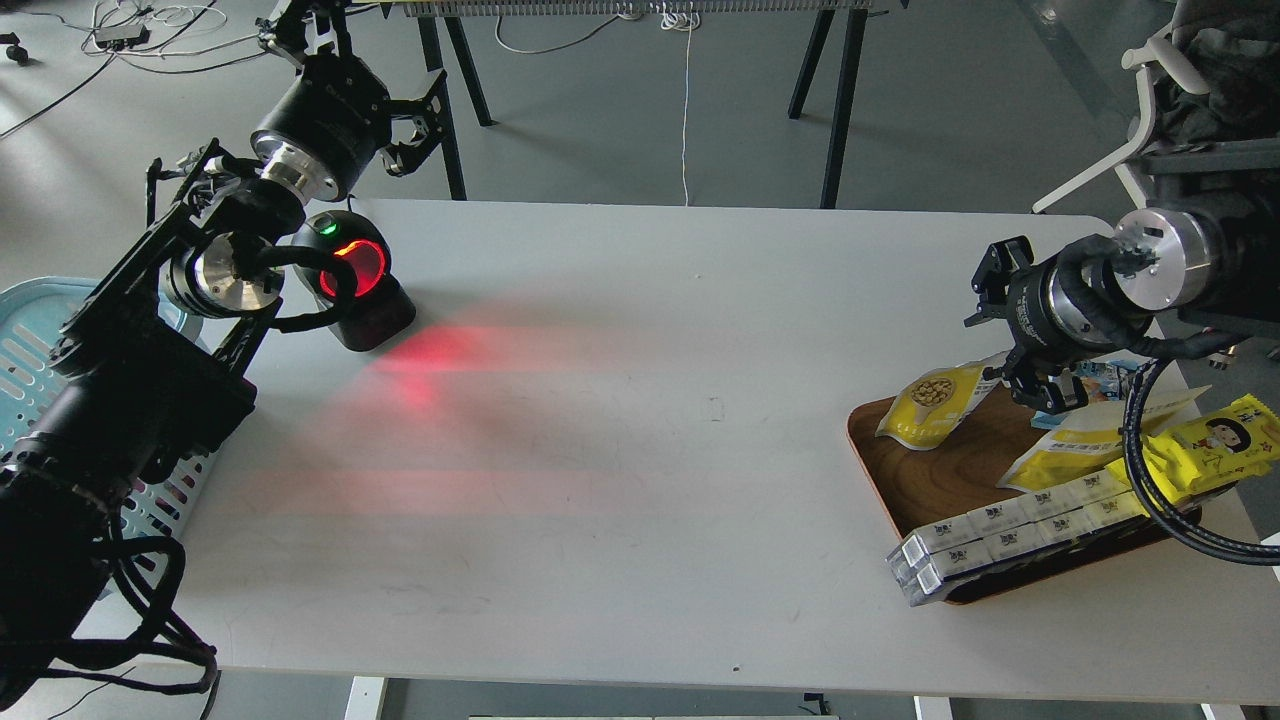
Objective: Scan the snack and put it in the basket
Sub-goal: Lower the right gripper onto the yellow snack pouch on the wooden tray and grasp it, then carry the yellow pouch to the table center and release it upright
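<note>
The snack (pixel 935 405) lies at the far-left corner of a brown wooden tray (pixel 955 470) on the right side of the tabletop (pixel 640 430). It is a small yellow-and-white pouch with a picture of round tan beans, resting partly on the tray's rim and leaning toward the tray's middle. Beside it on the tray lie a second yellow-and-white pouch (pixel 1075 450), a bright yellow wrapper with a cartoon face (pixel 1215 445), a blue-and-white packet (pixel 1105 378) mostly hidden by the arm, and a row of small clear boxes (pixel 1000 545).

The right gripper (pixel 1000 335) hangs just above and beside the pouch's right edge. It is seen dark and partly end-on, and is partly open. The left gripper (pixel 300 30) is raised high at the far left, above the barcode scanner (pixel 355 280); it is wide open.

The pouch looks light and soft, a thin film bag that will crumple and slip if pinched on its puffed middle. The flat sealed top edge or a side seam seems the safest hold, since it is stiffer and gives the fingers something thin to close on. It must then face the scanner's glowing red window before going to the light blue basket (pixel 60 350) at the far left edge.
</note>
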